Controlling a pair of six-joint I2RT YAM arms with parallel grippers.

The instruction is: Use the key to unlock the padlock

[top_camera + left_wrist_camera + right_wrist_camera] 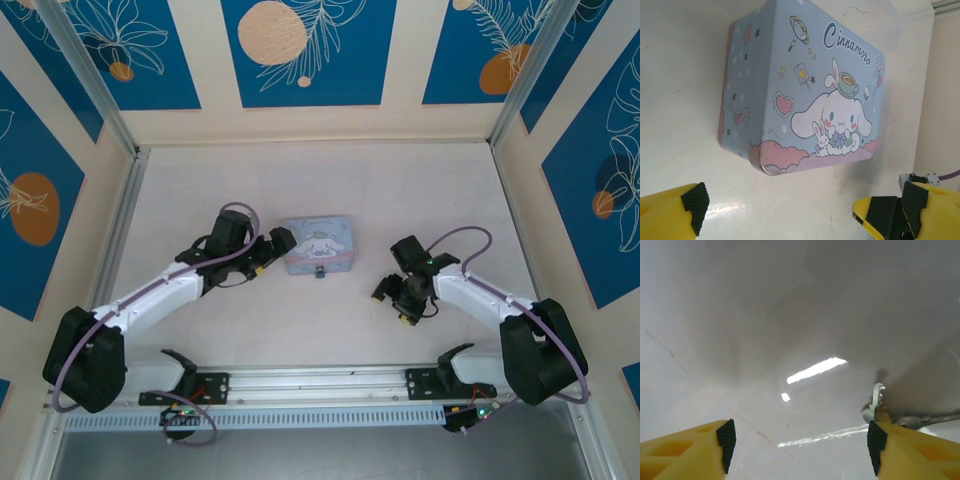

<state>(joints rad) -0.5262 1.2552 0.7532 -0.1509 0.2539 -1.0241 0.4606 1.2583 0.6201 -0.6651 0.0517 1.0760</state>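
where box (pixel 318 243) sits, padlock (pixel 320 272) alongside

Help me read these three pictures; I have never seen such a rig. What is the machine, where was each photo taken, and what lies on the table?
The machine is two robot arms, the left arm and the right arm, bolted at the near edge of a pale table. The overhead picture looks down from above and behind them. The other two come from wrist cameras, so the yellow prongs are each gripper's own fingers. The left gripper, open, faces a pale blue Cinnamoroll tin. A tiny dark thing at the tin's near side looks like the padlock. The right gripper is open over bare table; what may be the key, a small silvery metal piece, sits beside one finger, but I cannot tell. Nothing is clamped.
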